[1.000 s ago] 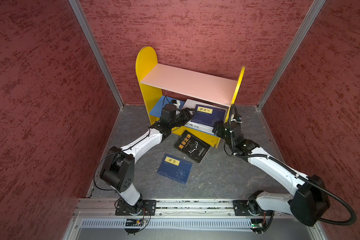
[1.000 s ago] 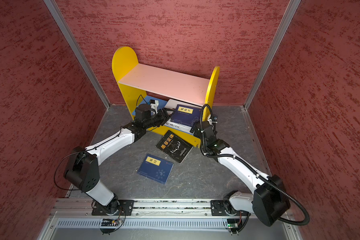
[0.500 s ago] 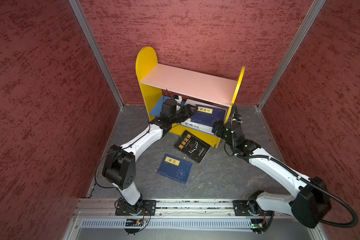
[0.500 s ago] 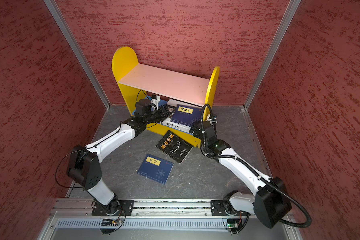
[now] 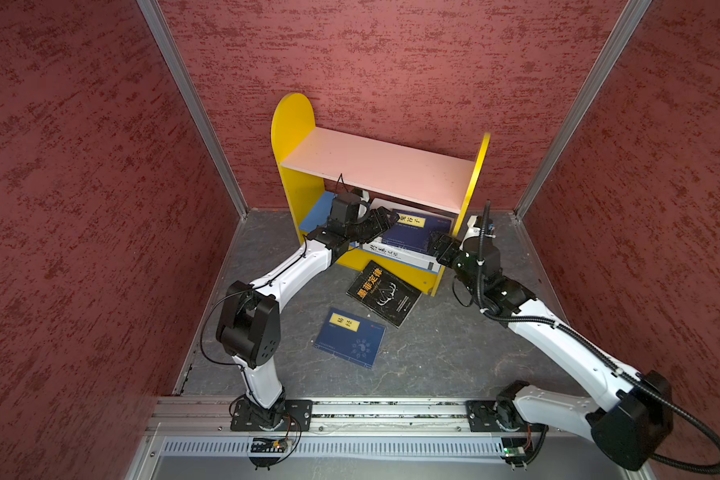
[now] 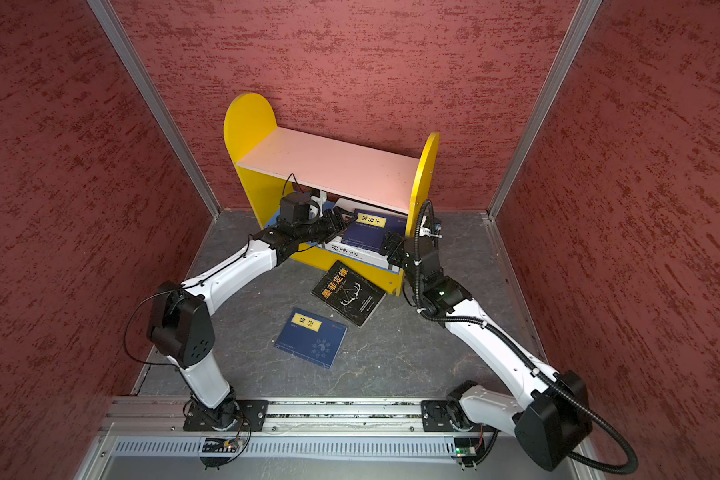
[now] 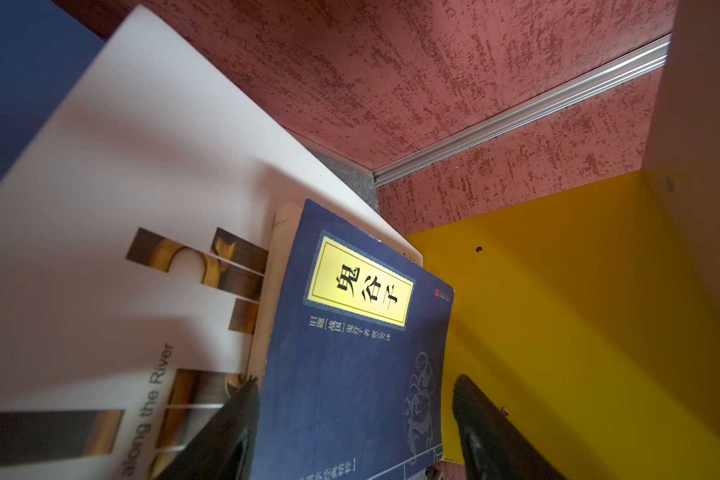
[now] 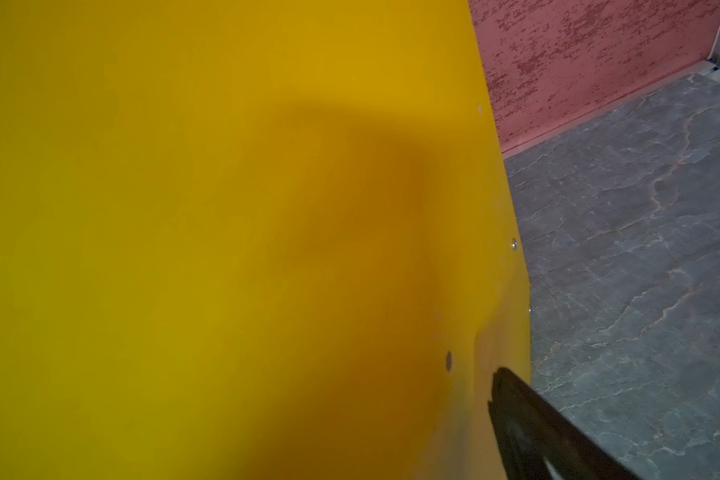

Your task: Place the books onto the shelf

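The shelf [image 5: 292, 124] stands ahead of both pincers. The left pincer [image 5: 385, 219] reaches in under its pink upper board [image 5: 383, 166]. The right pincer [image 5: 436, 246] sits at the front edge of its right yellow side panel [image 8: 225, 208].

Directly below the left pincer, the two large white books [image 5: 391, 253] lie stacked flat on the blue lower board [image 5: 313, 212]. The brown-bar cover [image 7: 121, 174] shows just beside that pincer.

The black book [image 5: 385, 293] lies flat on the floor [image 5: 433, 353] behind both pincers, close to the shelf's foot. A navy book [image 5: 350, 336] lies farther behind them, toward the arm bases.

The second navy book [image 7: 350, 353] rests on top of the white stack, right under the left pincer. That pincer's fingers [image 7: 233, 424] stand wide apart astride the cover, not clamped on it.

The right pincer is wide as well. Only one finger [image 8: 516, 415] shows in the right wrist view, close beside the panel. Whether it touches the panel I cannot tell.
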`<state>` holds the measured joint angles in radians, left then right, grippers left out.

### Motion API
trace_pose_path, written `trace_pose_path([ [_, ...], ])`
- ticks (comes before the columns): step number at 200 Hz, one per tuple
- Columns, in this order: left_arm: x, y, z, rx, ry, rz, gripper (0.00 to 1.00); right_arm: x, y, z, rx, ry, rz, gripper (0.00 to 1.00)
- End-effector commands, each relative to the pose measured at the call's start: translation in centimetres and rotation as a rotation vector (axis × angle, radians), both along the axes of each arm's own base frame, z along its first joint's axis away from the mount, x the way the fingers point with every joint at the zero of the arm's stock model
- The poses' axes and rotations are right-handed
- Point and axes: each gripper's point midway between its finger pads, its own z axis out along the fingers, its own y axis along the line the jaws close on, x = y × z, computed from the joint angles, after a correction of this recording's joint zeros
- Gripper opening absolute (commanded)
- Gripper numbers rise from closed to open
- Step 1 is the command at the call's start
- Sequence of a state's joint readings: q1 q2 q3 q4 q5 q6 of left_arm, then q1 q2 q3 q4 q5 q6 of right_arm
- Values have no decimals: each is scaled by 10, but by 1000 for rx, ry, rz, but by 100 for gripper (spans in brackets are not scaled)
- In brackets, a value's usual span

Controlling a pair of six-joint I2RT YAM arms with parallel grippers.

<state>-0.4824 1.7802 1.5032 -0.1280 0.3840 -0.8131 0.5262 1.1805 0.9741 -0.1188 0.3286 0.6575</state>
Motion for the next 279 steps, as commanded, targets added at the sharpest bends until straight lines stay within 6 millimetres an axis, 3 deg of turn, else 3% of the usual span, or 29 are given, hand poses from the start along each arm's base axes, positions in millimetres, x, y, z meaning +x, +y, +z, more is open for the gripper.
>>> trace_pose_path([
  [1,1,-4,-6,30,13,-14,74,4,-6,1,3,4,-36,99],
  [84,8,-18,-12,28,27,-54,75,8,-2,-20,-23,58,-27,99],
  [189,10,-30,6,-36,-45,-102,76,-16,-20,-34,-33,94,-43,99],
  [248,8,-22,15,-31,-84,-71,79,-19,-17,-35,-42,102,-10,99],
  [279,5,4,34,-12,-164,4,83,-23,-5,-35,-35,94,63,99],
])
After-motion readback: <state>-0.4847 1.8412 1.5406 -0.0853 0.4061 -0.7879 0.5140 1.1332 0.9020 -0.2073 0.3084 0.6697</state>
